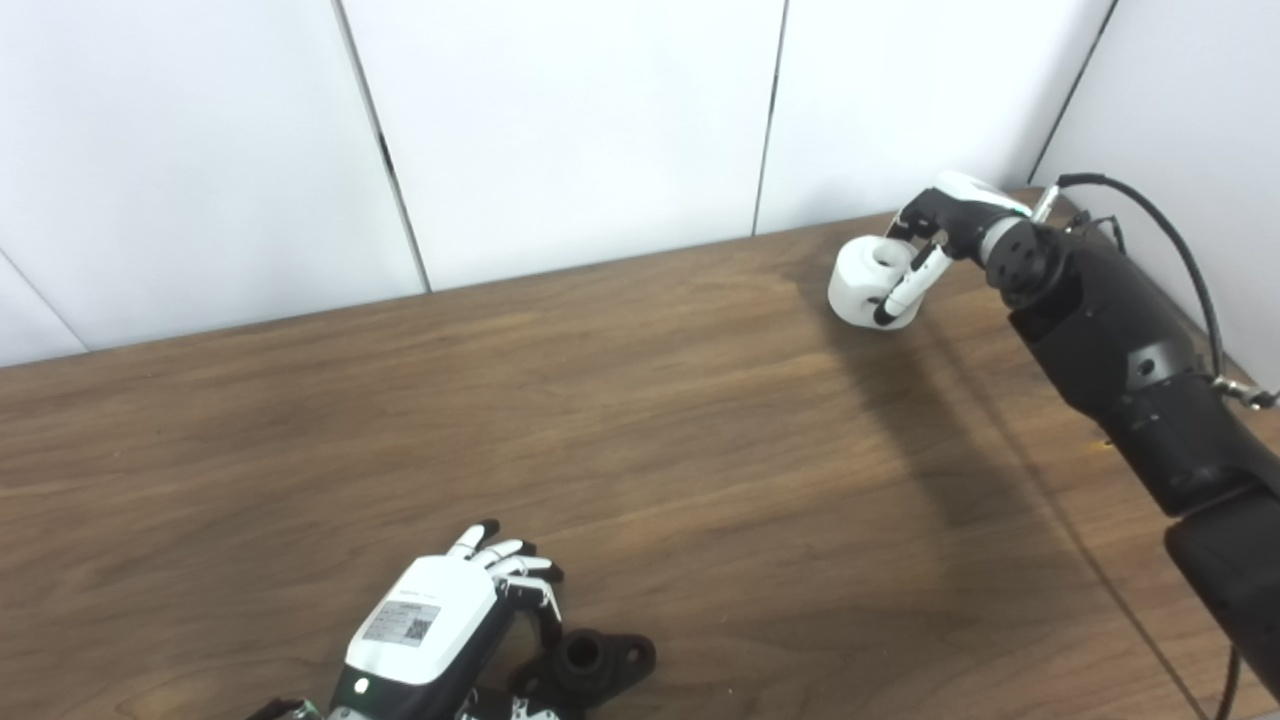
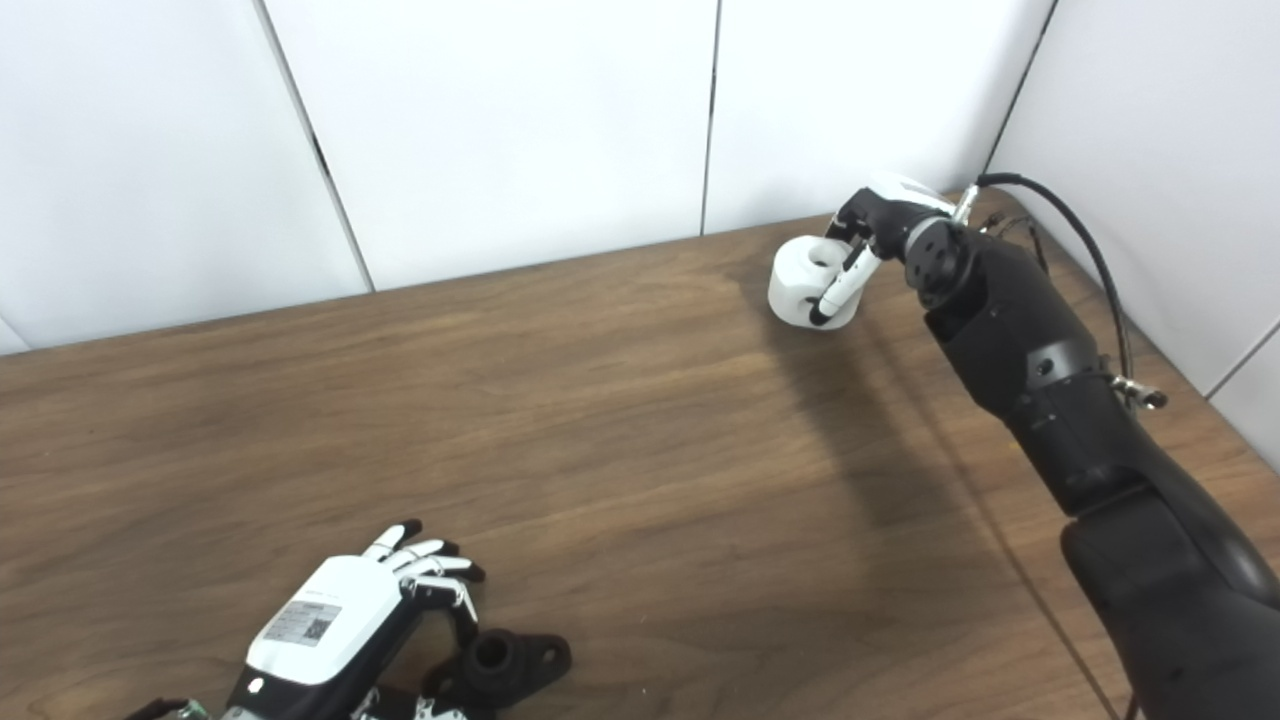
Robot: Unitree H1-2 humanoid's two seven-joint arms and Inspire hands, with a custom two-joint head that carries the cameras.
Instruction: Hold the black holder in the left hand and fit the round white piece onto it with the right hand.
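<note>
The black holder [image 1: 592, 663], a flat piece with a raised round socket, lies on the wooden table near the front edge. My left hand [image 1: 440, 620] rests just left of it, fingers [image 1: 500, 555] spread and stretched out, one bent down against the holder's left side. Whether the holder is clasped is unclear; it lies flat on the wood. At the far right, close to the wall, my right hand [image 1: 925, 250] is shut on the round white piece [image 1: 862, 285], a thick ring with a centre hole, held at or just above the table.
The brown wooden table [image 1: 640, 420] runs back to white wall panels [image 1: 560, 130]. A black cable [image 1: 1170, 240] loops over the right forearm near the right-hand wall.
</note>
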